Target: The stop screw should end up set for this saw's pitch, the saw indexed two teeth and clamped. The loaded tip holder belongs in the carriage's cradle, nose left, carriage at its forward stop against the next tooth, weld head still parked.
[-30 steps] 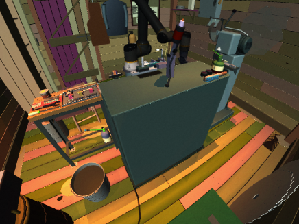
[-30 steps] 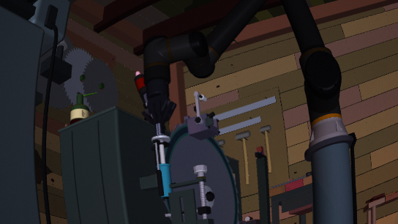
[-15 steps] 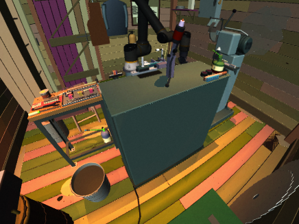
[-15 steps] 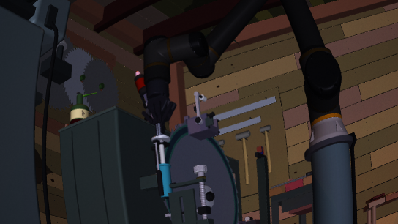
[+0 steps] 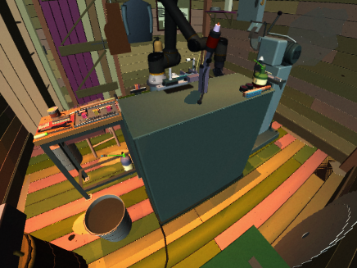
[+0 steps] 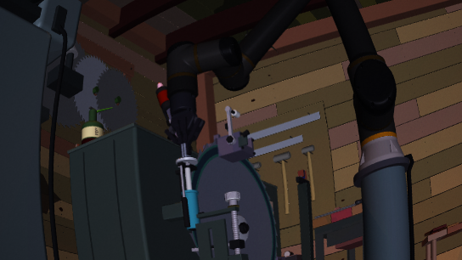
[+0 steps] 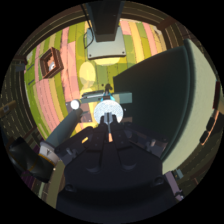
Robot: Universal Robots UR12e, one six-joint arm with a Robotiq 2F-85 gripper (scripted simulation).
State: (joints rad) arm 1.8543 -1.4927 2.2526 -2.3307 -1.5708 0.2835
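The saw blade (image 6: 231,208) stands on edge behind the green cabinet, its lower part hidden by a clamp screw with a knurled head (image 6: 232,197). A thin upright stop screw (image 6: 185,178) with a knurled white disc (image 7: 108,112) rises from a blue sleeve (image 6: 191,208) beside the blade. My gripper (image 6: 184,142) points straight down over the top of this screw and is closed on it. A grey block with a lever (image 6: 232,146) sits over the blade's top edge.
Behind the work, hammers (image 6: 283,178) hang on the plank wall. The green cabinet (image 5: 192,138) fills the middle, with a bottle (image 5: 259,75) on its far corner. A side table (image 5: 77,116) carries small parts, a bucket (image 5: 108,216) lies on the floor, and a grey machine (image 5: 276,56) stands at right.
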